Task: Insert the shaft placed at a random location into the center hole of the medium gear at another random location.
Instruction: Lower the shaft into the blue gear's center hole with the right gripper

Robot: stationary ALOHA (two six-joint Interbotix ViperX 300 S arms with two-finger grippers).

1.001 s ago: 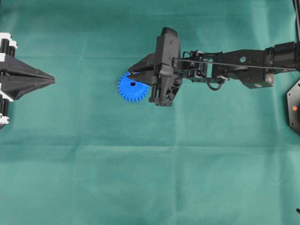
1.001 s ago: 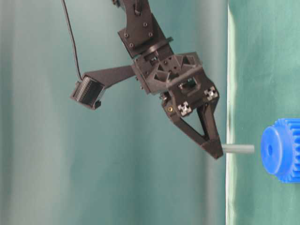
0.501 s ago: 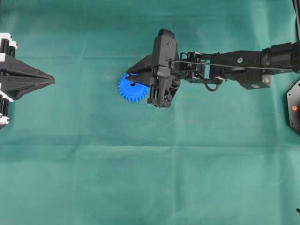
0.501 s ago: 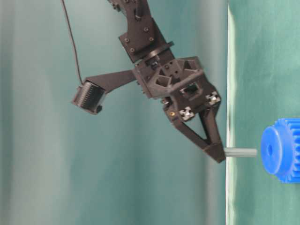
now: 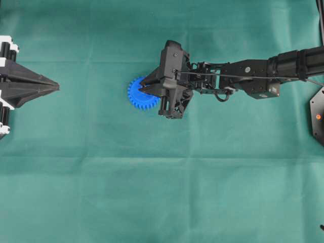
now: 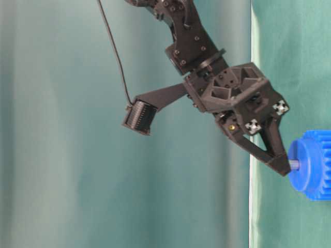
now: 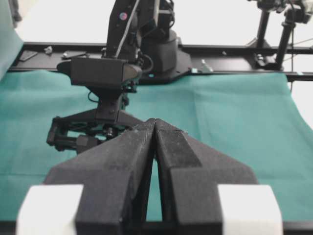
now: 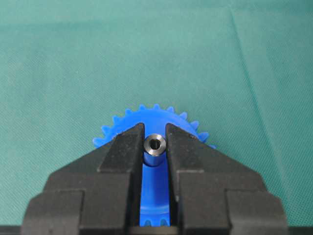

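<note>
The right fingers (image 8: 120,152) stand narrowly apart and clamp the shaft (image 8: 155,147) between them. In the table-level view only a short stub of the shaft shows between the fingertips and the hub of the gear (image 6: 313,165), so you are in the insertion step, and I judge the shaft has entered the hole. Whether it is fully seated you cannot tell. Next, press straight down without tilting, then release. The left fingers (image 7: 171,147) are pressed together, holding nothing, far to the left. You have one shaft, one gear, two grippers on the bench (image 5: 152,192).
</note>
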